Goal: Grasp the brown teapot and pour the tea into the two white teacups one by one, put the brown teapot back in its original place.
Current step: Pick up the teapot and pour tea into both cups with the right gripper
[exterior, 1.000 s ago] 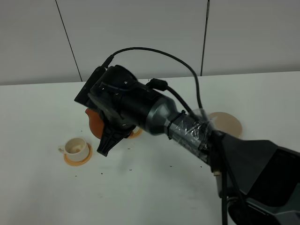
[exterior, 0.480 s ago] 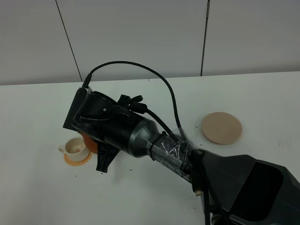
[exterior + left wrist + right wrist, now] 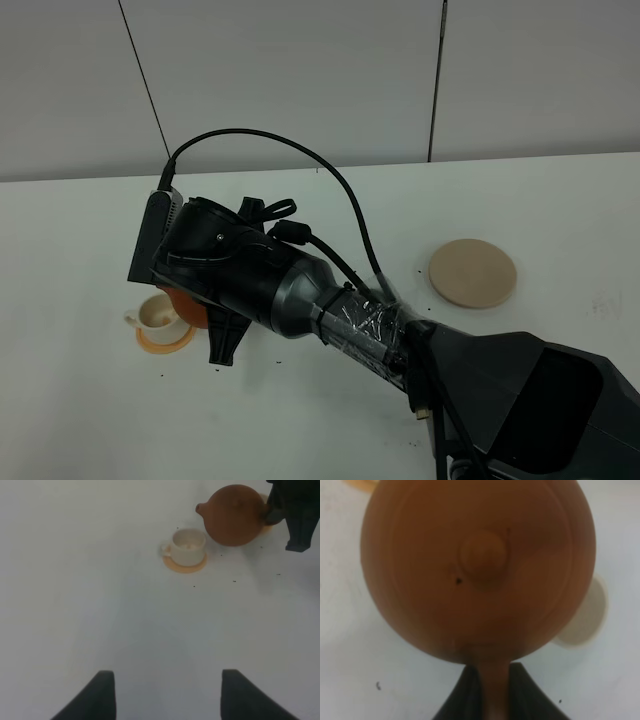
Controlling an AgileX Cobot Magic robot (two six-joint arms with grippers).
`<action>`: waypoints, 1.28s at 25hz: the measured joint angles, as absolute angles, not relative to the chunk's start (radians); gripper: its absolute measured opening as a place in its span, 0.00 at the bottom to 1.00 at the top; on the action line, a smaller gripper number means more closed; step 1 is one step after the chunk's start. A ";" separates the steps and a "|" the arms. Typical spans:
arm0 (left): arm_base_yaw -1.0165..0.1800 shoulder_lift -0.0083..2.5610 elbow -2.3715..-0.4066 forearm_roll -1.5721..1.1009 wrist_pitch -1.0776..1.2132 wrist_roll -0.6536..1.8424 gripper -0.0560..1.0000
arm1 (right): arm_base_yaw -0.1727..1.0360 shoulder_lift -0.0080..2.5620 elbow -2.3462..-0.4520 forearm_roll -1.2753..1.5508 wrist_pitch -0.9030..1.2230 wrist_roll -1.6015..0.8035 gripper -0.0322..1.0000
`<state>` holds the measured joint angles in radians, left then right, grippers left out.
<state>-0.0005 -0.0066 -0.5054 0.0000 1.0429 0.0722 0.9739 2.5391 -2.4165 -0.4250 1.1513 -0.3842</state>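
Observation:
My right gripper (image 3: pixel 495 682) is shut on the loop handle of the brown teapot (image 3: pixel 234 515), holding it above the table. Its spout points toward a white teacup (image 3: pixel 188 546) on an orange saucer (image 3: pixel 185 566), just beside it. In the exterior view the arm hides most of the teapot (image 3: pixel 190 308), and that teacup (image 3: pixel 158 316) stands at its left. A second white teacup (image 3: pixel 587 615) peeks out from behind the pot. No tea shows. The beige coaster (image 3: pixel 473 273) lies bare at the right. My left gripper (image 3: pixel 167 695) hangs open over bare table.
The white table (image 3: pixel 80 420) carries a few small dark specks (image 3: pixel 234 581) near the cup. My right arm (image 3: pixel 360 320) stretches diagonally across the middle of the table, from the lower right to the left cup.
My right arm has moved only a little with the teapot, which stays right beside the left teacup. The left gripper stays put.

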 joint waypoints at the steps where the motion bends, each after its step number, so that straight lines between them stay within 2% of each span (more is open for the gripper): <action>1: 0.000 -0.007 -0.505 0.000 1.043 0.072 0.56 | 0.974 2.539 -2.417 -0.425 1.150 -0.394 0.12; 32: 0.000 -0.007 -0.505 0.000 1.043 0.072 0.56 | 0.978 2.576 -2.417 -0.570 1.045 -0.453 0.12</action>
<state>-0.0005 -0.0066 -0.5054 0.0000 1.0429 0.0722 0.9784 2.5757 -2.4174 -0.5697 1.0452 -0.4530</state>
